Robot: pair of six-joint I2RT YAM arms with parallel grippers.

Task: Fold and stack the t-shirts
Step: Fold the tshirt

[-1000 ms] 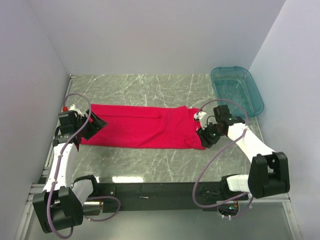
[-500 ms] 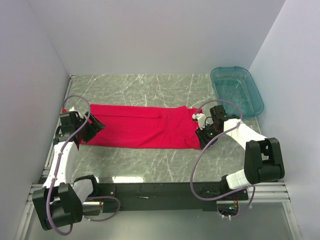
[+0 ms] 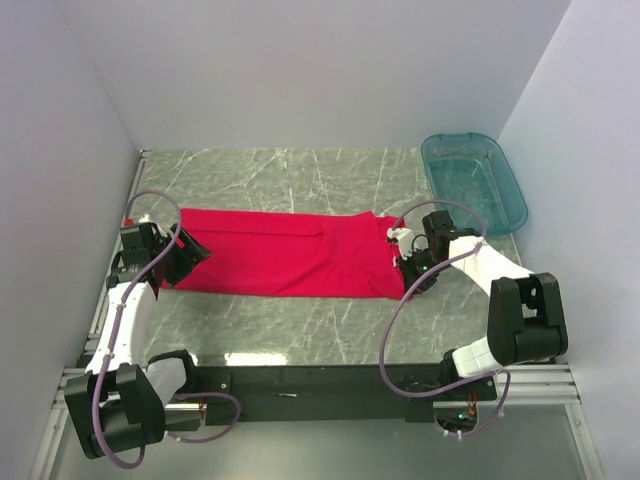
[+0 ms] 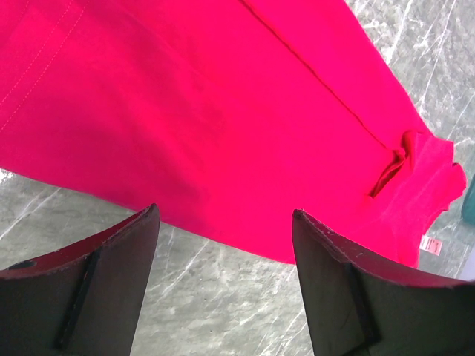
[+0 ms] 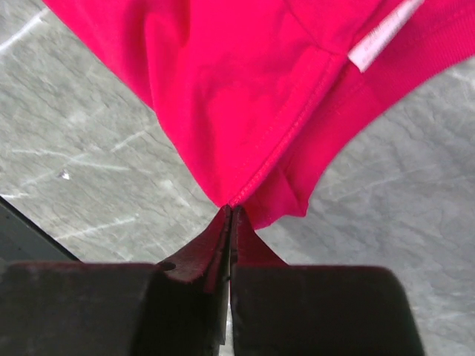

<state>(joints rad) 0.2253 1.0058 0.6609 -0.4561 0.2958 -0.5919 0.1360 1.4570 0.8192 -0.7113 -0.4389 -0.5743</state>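
Observation:
The red t-shirt point(image 3: 290, 255) lies flat as a long folded strip across the table, its white neck label point(image 5: 382, 33) at the right end. My right gripper point(image 3: 409, 271) sits at that right end, at the near corner. In the right wrist view the right gripper point(image 5: 231, 210) is shut on a pinch of the shirt's stitched edge point(image 5: 245, 89). My left gripper point(image 3: 186, 256) is at the shirt's left end. In the left wrist view the left gripper point(image 4: 226, 222) stands open over the shirt's near edge point(image 4: 223, 111), bare table between its fingers.
A teal plastic bin point(image 3: 475, 180) stands at the back right, close to the right arm. The grey marble table point(image 3: 300, 320) runs between the shirt and the arm bases. White walls close in left, back and right.
My right gripper has closed its jaws onto the shirt's edge after lowering at the right end. The left gripper has stayed in place and open.

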